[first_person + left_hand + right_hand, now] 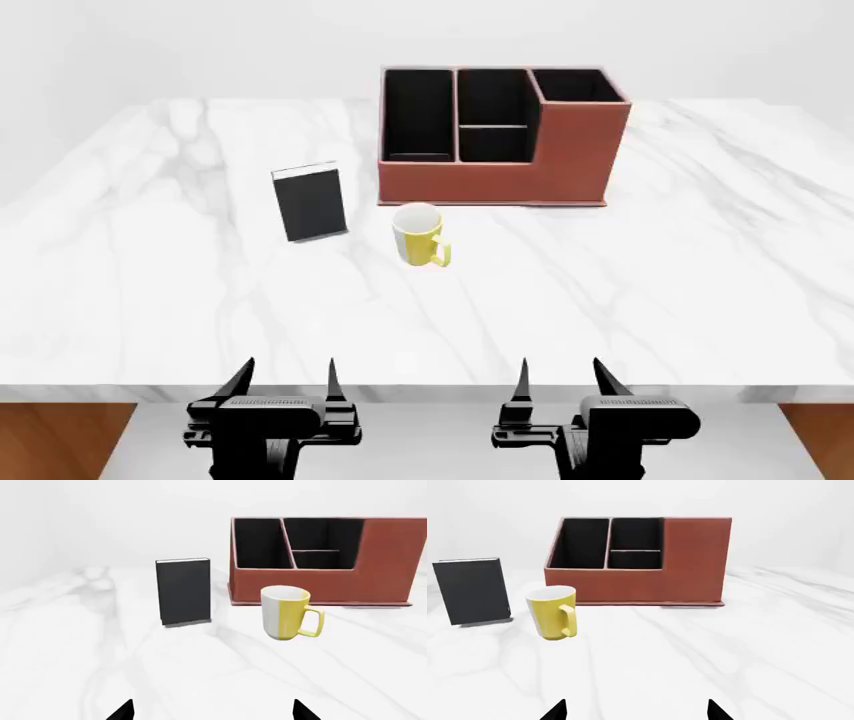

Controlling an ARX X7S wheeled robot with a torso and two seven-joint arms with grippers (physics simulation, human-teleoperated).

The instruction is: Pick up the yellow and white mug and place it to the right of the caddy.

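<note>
A: Largest items?
B: White marble-patterned tabletop (694, 290); a reddish-brown rectangular caddy (501, 180) with black-lined compartments is standing toward its far side.

A: Next?
B: A flat black book-like slab (310, 202) is standing upright, left of the caddy.

A: The mug?
B: The small yellow and white cylindrical mug (419, 236) is sitting upright just in front of the caddy, apart from it.

A: Grippers?
B: Left gripper (288, 378) and right gripper (559, 376) are hovering at the near edge, fingers spread, gripping nothing.
</note>
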